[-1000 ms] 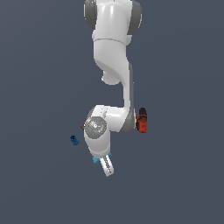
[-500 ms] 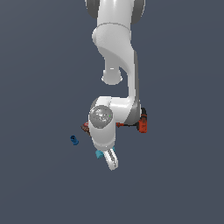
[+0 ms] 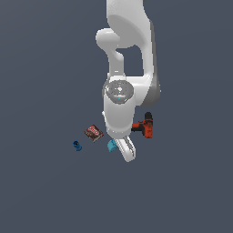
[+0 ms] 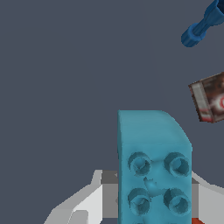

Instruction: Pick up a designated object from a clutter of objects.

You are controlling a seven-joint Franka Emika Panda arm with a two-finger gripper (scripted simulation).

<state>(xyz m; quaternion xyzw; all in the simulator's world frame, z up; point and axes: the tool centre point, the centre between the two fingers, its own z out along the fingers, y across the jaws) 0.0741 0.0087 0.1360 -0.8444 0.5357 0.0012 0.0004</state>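
4 items lie on bare grey ground (image 3: 41, 191); cyan block (image 4: 153, 162) between pincer (image 3: 126, 152) fingers, grip unclear.

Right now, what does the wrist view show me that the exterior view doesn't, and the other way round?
Only the wrist view shows the studs on the cyan block, with a gripper finger on either side of it. Only the exterior view shows the arm above the clutter and more than a bit of the red-and-black drill; there the block is a sliver beside the gripper. Both show the block, the brown-red box and the small dark blue piece.
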